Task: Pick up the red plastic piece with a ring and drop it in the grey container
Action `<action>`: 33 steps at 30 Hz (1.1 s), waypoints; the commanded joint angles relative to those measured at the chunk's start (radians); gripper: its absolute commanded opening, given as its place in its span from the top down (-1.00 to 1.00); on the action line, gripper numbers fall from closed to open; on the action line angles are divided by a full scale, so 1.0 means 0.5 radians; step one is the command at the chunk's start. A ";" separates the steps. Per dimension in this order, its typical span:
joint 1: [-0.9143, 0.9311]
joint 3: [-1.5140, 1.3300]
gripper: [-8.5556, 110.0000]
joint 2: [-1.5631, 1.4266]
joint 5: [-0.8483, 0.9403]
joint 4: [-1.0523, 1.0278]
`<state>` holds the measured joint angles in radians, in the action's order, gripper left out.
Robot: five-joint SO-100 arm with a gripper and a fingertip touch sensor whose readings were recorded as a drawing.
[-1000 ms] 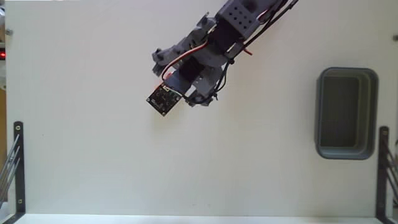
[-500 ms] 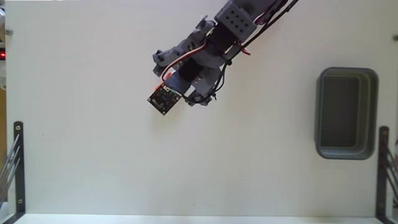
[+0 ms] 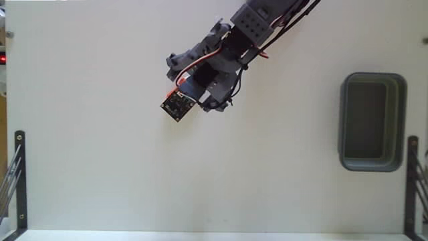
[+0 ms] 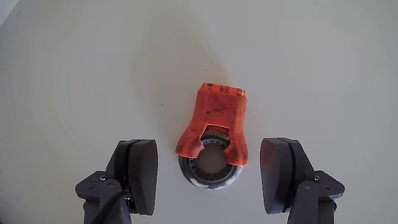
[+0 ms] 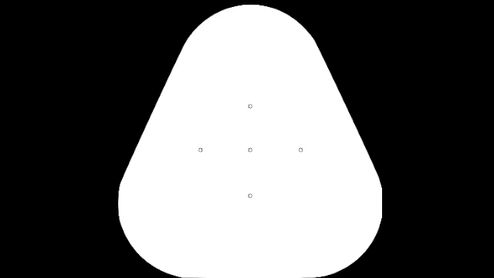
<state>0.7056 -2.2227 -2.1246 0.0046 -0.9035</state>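
The hand is open around the red piece; closing on its round ring could let it slip free

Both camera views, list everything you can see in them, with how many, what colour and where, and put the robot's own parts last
red plastic piece with a ring: one, orange-red with a silver-grey ring at its near end, lying on the table between the open pincer fingers in the wrist view; partly hidden under the arm in the fixed view.
grey container: one, grey with a darker inside, at the right edge of the table in the fixed view, nothing visible in it.
table: one, white, filling both views.
black metal brackets: two, at the lower left and lower right edges of the fixed view.
arm: one, grey and black with red wiring, reaching in from the top of the fixed view.
pincer: one, dark grey, open, one finger on each side of the ring.
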 commanded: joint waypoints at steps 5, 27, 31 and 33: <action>0.032 -0.086 -1.00 -0.079 -0.009 0.111; 0.032 -0.269 -1.00 -0.038 -0.009 0.335; 0.032 -0.269 -1.00 -0.038 -0.009 0.335; 0.032 -0.268 -1.00 -0.038 -0.009 0.335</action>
<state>0.7056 -2.3623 -2.1200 0.0046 -0.7532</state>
